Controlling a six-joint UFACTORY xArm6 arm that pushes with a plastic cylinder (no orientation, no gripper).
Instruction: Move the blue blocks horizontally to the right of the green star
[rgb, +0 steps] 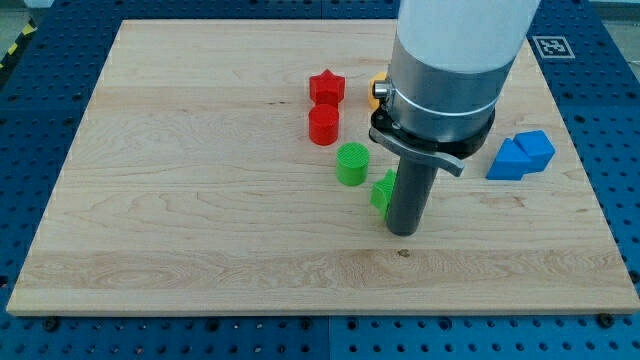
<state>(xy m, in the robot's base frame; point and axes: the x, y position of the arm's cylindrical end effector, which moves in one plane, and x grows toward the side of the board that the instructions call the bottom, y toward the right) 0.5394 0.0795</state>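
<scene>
Two blue blocks sit touching at the view's right: a blue wedge-like block (509, 160) and a blue cube (536, 148) just behind it. The green star (383, 191) lies near the board's middle, half hidden behind my rod. My tip (402, 231) rests on the board just right of and below the green star, touching or almost touching it. The blue blocks are about a hand's width to the right of the tip and slightly higher in the view.
A green cylinder (352, 164) stands up-left of the green star. A red cylinder (323, 125) and a red star (326, 88) sit above it. A yellow-orange block (377, 92) peeks out beside the arm. The wooden board (200, 200) ends close to the right of the blue blocks.
</scene>
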